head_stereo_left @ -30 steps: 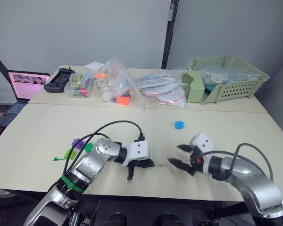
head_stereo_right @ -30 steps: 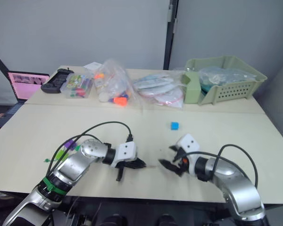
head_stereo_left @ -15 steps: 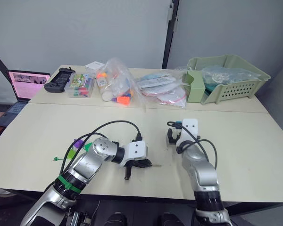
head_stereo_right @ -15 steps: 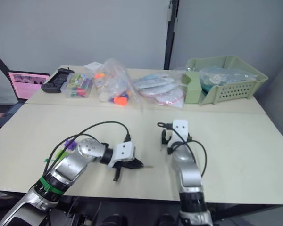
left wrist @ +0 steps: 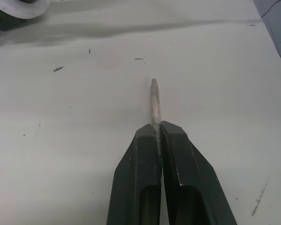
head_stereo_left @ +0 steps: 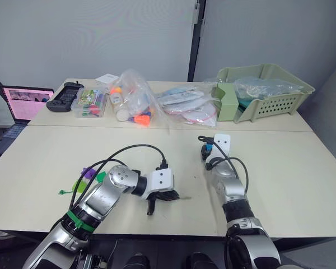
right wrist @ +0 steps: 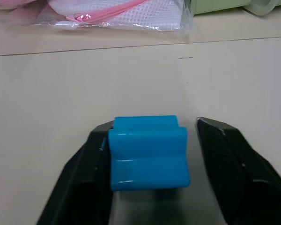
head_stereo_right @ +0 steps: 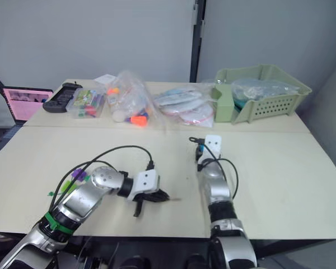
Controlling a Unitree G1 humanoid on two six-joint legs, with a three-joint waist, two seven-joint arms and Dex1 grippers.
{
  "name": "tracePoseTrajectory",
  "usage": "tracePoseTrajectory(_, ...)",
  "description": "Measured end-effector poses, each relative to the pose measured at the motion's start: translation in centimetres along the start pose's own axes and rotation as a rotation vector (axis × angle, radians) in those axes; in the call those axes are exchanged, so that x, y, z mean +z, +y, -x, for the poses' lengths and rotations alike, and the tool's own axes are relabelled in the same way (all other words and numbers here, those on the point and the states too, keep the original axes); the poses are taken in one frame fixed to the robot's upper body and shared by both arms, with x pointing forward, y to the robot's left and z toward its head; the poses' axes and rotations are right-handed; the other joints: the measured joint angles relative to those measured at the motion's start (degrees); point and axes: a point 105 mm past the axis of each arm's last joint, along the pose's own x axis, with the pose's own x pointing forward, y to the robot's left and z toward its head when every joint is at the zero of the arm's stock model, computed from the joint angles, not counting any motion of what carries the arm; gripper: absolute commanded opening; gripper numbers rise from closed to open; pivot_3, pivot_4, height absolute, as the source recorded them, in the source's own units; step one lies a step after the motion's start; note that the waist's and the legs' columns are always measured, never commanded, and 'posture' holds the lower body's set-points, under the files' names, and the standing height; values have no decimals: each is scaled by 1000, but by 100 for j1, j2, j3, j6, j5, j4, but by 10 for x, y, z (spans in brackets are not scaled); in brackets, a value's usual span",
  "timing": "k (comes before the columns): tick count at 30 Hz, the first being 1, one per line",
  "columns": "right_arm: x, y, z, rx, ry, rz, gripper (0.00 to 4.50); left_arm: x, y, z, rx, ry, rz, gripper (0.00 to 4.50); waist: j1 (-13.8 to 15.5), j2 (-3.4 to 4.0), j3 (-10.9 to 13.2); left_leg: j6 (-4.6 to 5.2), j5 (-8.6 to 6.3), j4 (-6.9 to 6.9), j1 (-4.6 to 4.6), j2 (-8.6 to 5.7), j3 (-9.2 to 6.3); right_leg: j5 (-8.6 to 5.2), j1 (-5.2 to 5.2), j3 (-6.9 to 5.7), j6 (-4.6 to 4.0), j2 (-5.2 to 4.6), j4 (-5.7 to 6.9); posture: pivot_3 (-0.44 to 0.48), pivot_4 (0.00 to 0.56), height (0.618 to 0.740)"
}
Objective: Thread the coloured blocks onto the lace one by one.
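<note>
One purple block and green blocks lie at the table's left side beside the green lace, partly hidden by the left arm. Nearer the middle, the left gripper is clenched on the lace's tan tip, which juts past the fingers just above the table. Further right, the right gripper stands spread around the blue block, one finger touching it and the other apart.

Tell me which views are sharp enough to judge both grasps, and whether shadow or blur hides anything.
Left wrist view: evenly lit, the lace's tan tip sharp, clamped in the left gripper. Right wrist view: the blue block is crisp between the open right gripper's fingers, shadow under it, the bags behind soft. Left eye view: no glare, but the block is tiny.
</note>
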Motion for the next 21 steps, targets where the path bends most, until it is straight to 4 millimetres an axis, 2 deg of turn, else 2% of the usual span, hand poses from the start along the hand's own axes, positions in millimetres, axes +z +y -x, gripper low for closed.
tracePoseTrajectory(2, -1, 2, 3, 17, -9, -13, 1211, 0, 0, 0, 2, 1, 0, 0, 3, 0, 0, 0, 0, 0, 0, 0, -1, 0, 0, 0, 0, -1, 1, 0, 150, 740)
tracePoseTrajectory(7, -5, 1, 23, 32, -31, -33, 1218, 0, 0, 0, 3, 1, 0, 0, 9, 1, 0, 0, 0, -9, -1, 1, -7, 0, -2, 0, 0, -2, 0, 0, 150, 740)
tracePoseTrajectory(10, -15, -1, 57, 44, -16, -34, 1218, -1, 0, 1, 5, 4, 3, 0, 19, 2, 0, 0, 0, -18, -4, 0, -13, 0, -8, 0, 0, -4, -2, 0, 150, 740)
tracePoseTrajectory(13, -30, 3, 118, 94, 43, 4, 1218, -2, 1, 1, 7, 3, 5, 0, 40, 7, -3, 0, 0, -31, -13, -3, -18, -2, -23, 2, 0, -8, -3, 0, 150, 740)
tracePoseTrajectory(14, -34, 7, 133, 111, 69, 13, 1218, -3, 3, 3, 13, 8, 11, 0, 21, 7, -3, -1, 0, -31, -13, -2, -17, -2, -25, 5, 1, -8, -5, 0, 150, 740)
tracePoseTrajectory(17, -36, 13, 156, 128, 117, 38, 1218, 1, 4, 1, 11, -6, 2, 0, -4, 6, -4, -5, 9, -30, 0, 7, -4, -5, -15, 6, 1, -1, -31, 0, 150, 740)
tracePoseTrajectory(21, -45, 14, 165, 120, 184, 31, 1218, 1, 3, 1, 3, -6, 2, 0, 17, 3, -5, -5, 9, -34, 39, 18, 0, -35, 19, 3, 34, 6, -40, 0, 150, 740)
